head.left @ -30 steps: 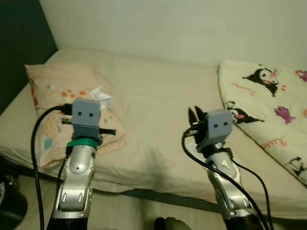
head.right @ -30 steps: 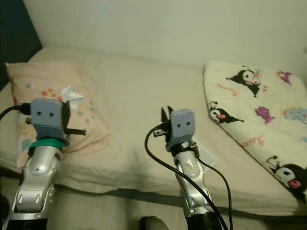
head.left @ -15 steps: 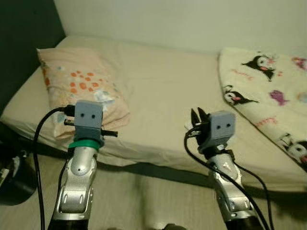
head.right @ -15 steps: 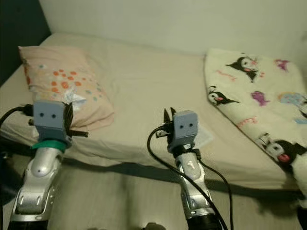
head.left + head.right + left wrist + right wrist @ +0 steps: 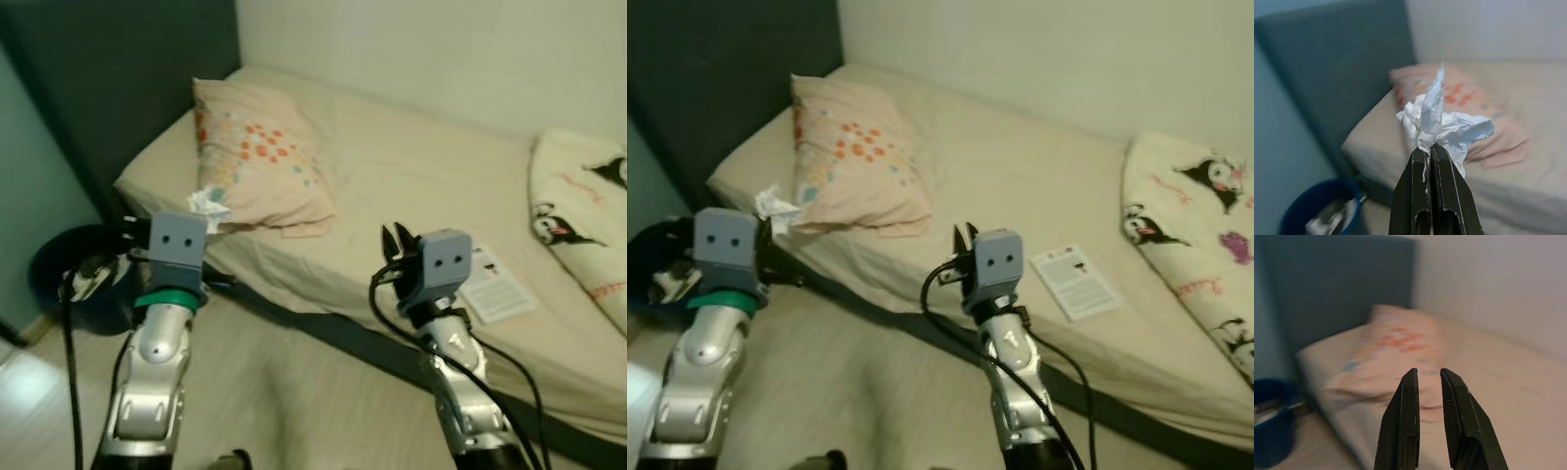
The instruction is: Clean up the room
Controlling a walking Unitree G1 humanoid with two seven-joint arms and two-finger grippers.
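Note:
My left gripper (image 5: pixel 1429 148) is shut on a crumpled white tissue (image 5: pixel 1442 122), held up in front of the bed's near left corner; the tissue (image 5: pixel 208 201) pokes out above the left wrist. A dark blue bin (image 5: pixel 59 274) with some scraps inside stands on the floor by the bed's head end, below and to the left of that gripper. My right gripper (image 5: pixel 1428 373) hovers over the bed's edge, its fingers a narrow gap apart with nothing between them.
A peach pillow (image 5: pixel 260 157) with orange dots lies at the head of the bed (image 5: pixel 411 176), against a dark headboard (image 5: pixel 118 69). A white leaflet (image 5: pixel 1075 282) lies on the sheet. A cartoon-print blanket (image 5: pixel 1205 225) covers the right end. Pale floor runs along the bed.
The whole view has swung left and back from the bed, bringing the headboard, floor and blue bin into sight. The left gripper still holds the tissue.

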